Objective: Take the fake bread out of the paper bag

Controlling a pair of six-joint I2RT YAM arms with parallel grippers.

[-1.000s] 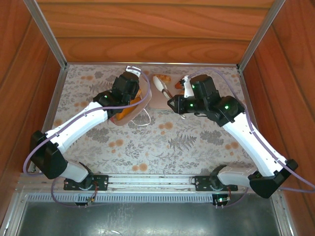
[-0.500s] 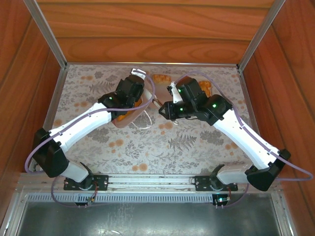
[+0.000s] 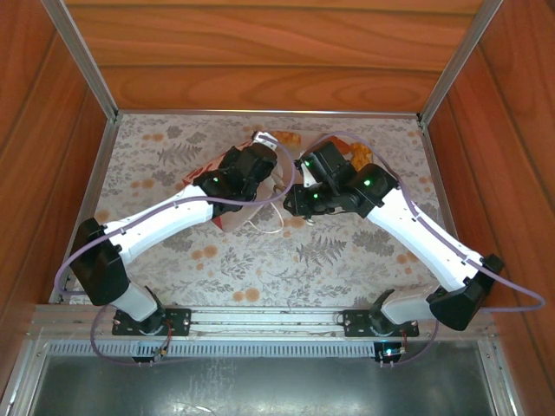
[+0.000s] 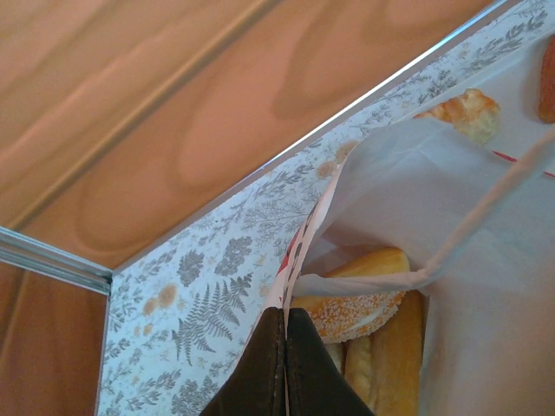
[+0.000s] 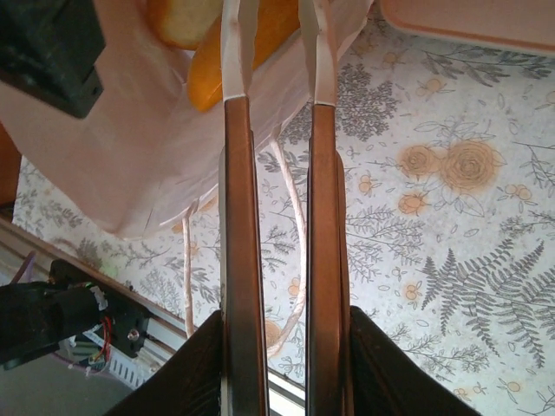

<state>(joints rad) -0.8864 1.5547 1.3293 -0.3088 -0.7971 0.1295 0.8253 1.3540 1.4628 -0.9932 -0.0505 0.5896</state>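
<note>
My left gripper (image 4: 285, 314) (image 3: 263, 146) is shut on the rim of the white paper bag (image 4: 486, 286) and holds its mouth open. Inside lie fake bread pieces: a seeded roll (image 4: 360, 314) and a long golden roll (image 4: 395, 364). Another pastry (image 4: 468, 113) lies beyond the bag's mouth. My right gripper (image 5: 282, 364) (image 3: 306, 166) holds copper metal tongs (image 5: 243, 217). Their white tips reach the bag's mouth (image 5: 130, 147), on either side of an orange roll (image 5: 279, 22). In the top view the bag (image 3: 230, 217) hangs under the left arm.
A pale pink tray (image 5: 468, 22) lies just right of the bag, with a pastry (image 3: 286, 139) at its far end and another (image 3: 360, 154) beside the right arm. The bag's cord handles (image 5: 186, 260) dangle over the floral tablecloth. Wooden walls enclose the table.
The left arm has carried the bag's rim right, toward the centre. The right arm has swung left with the tongs, bringing their tips to the bag's mouth.
</note>
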